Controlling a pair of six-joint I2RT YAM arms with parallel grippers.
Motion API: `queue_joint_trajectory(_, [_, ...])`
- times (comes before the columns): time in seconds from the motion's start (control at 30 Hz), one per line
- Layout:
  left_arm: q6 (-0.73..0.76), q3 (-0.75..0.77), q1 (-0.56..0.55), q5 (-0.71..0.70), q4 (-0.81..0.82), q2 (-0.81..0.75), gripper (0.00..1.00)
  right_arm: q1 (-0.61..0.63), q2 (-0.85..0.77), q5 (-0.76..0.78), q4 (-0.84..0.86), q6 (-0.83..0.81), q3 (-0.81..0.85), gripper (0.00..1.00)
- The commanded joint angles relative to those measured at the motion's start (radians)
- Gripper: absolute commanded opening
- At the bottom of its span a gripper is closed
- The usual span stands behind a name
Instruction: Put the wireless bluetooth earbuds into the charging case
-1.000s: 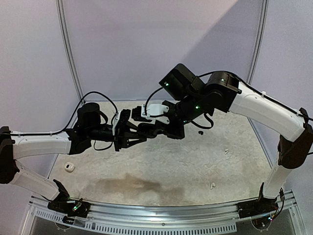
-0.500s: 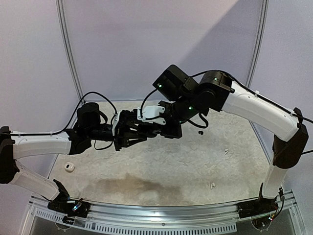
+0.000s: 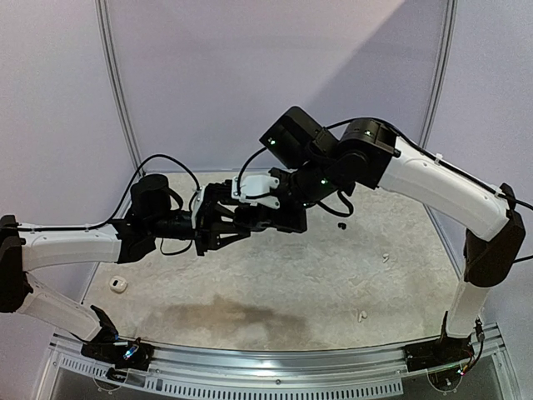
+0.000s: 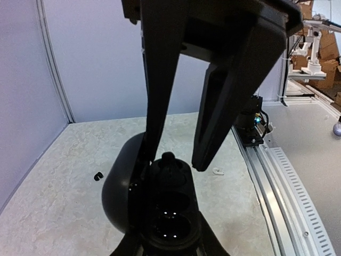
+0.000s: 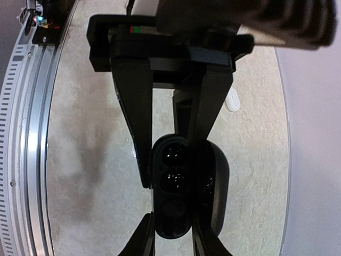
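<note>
The left fingers (image 5: pixel 133 106) were clamped on the sides of the black charging case (image 4: pixel 170 216) at 1 end, and the case was held up off the desk (image 3: pixel 291 283). The lid (image 4: pixel 120 186) was swung open to 1 side. 2 glossy wells were shown in the tray, at the end nearer the left fingers.

The right fingers (image 4: pixel 160 80) were brought in over the opp. end of the case, w/ the tips apart and open space seen btw. them. 1 black bud (image 4: pixel 168 158) was seen btw. those tips, at the end of the tray farthest from the left fingers, poking up a little above it. A gap was visible btw. the bud and at least 1 tip, so it did not look pinched. Whether it was fully seated could not be told.

In the top view the 2 arms were met fingers-to-fingers above the far-middle part of the desk.

Elsewhere on the desk:
- A loose black bud (image 3: pixel 341 225) was seen just right of the right wrist.
- A white bud (image 3: pixel 386 257) was seen further right.
- A 2nd white bud (image 3: pixel 362 316) was seen nearer the front edge, well apart from the 1st.
- A white case (image 3: pixel 117 285) was left near the desk's left edge, well apart from the held case.
</note>
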Motion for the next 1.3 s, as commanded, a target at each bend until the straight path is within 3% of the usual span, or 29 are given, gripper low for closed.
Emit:
queue_joint_trajectory(0.0, [-0.108, -0.017, -0.015, 0.001, 0.02, -0.007, 0.0, -0.002, -0.074, -0.016, 0.116, 0.066, 0.028, 0.25])
queue_joint_trajectory(0.23, [-0.171, -0.017, -0.012, -0.019, 0.045, 0.003, 0.0, -0.051, -0.171, -0.193, 0.247, 0.164, 0.007, 0.27])
queue_joint_trajectory(0.43, [-0.21, -0.022, -0.009, -0.031, 0.042, -0.002, 0.0, -0.151, -0.27, -0.299, 0.448, 0.322, -0.134, 0.3])
queue_joint_trajectory(0.6, [-0.242, -0.019, -0.004, -0.041, 0.053, -0.002, 0.0, -0.326, -0.289, -0.224, 0.477, 0.488, -0.203, 0.4])
queue_joint_trajectory(0.73, [-0.248, -0.032, 0.002, -0.05, 0.053, -0.017, 0.0, -0.483, -0.215, -0.086, 0.341, 0.663, -0.223, 0.49])
queue_joint_trajectory(0.83, [-0.243, -0.036, 0.007, -0.053, 0.037, -0.028, 0.0, -0.582, -0.105, -0.021, 0.231, 0.677, -0.221, 0.52])
queue_joint_trajectory(1.03, [-0.226, -0.041, 0.014, -0.063, 0.022, -0.04, 0.0, -0.725, 0.122, -0.083, 0.135, 0.684, -0.21, 0.44])
queue_joint_trajectory(1.2, [-0.218, -0.041, 0.023, -0.067, 0.016, -0.04, 0.0, -0.758, 0.303, -0.067, 0.092, 0.587, -0.144, 0.23])
queue_joint_trajectory(1.27, [-0.212, -0.041, 0.028, -0.069, 0.011, -0.042, 0.0, -0.773, 0.353, -0.072, 0.067, 0.582, -0.127, 0.21])
